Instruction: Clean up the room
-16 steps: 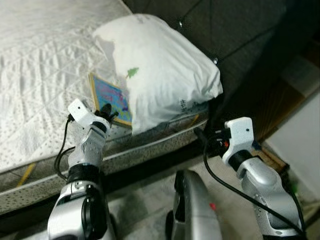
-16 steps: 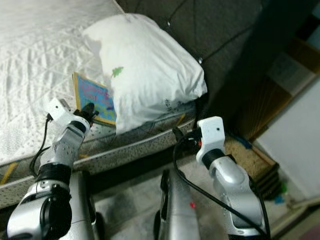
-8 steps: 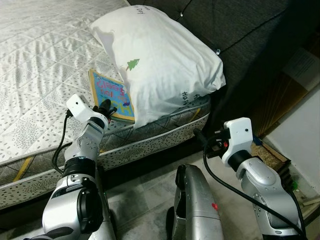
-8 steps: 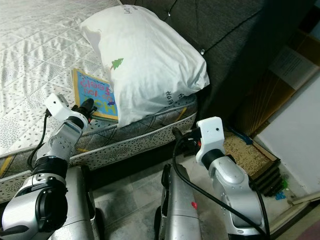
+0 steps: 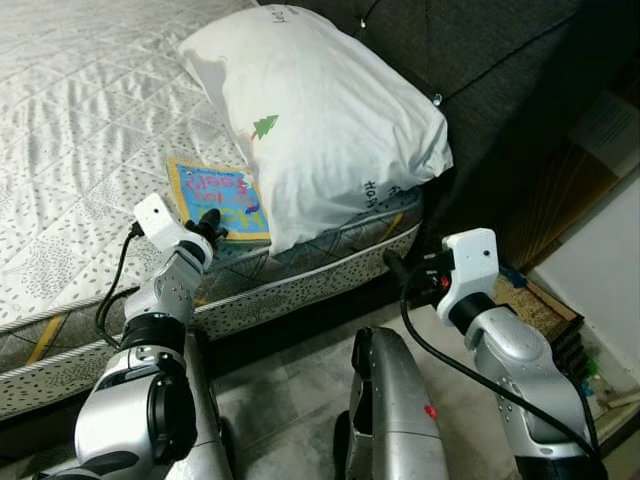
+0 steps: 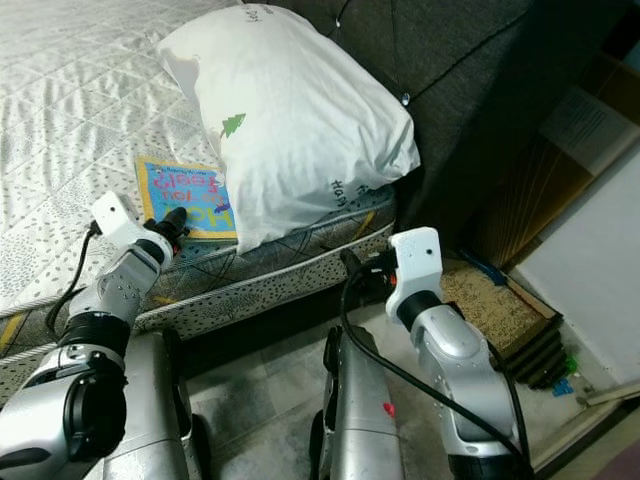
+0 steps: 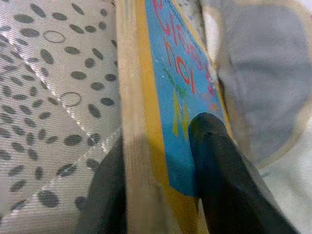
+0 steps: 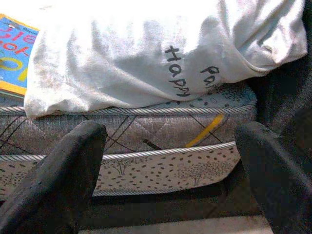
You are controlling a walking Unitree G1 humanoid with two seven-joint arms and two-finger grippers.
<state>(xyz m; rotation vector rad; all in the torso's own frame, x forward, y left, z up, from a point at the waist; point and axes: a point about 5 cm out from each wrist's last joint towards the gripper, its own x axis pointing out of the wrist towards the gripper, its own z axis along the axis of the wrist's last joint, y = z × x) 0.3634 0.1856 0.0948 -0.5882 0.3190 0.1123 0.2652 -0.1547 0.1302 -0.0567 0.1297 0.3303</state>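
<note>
Book (image 5: 218, 203) is lying flat on the bed (image 5: 70, 130), partly tucked under the pillow (image 5: 320, 110). Left claw (image 5: 208, 226) is pinching its near edge, one finger above the cover, one below. Right claw (image 5: 398, 270) is hanging wide open and empty off the bedside.

We see a bed (image 5: 80, 120) with a quilted, dotted mattress; on it lie a white pillow (image 5: 320, 120) and, just beside it, a blue picture book (image 5: 218, 196).

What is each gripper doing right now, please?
Left gripper: closed on the edge of the book, on the bed.
Right gripper: open, holding nothing.
</note>
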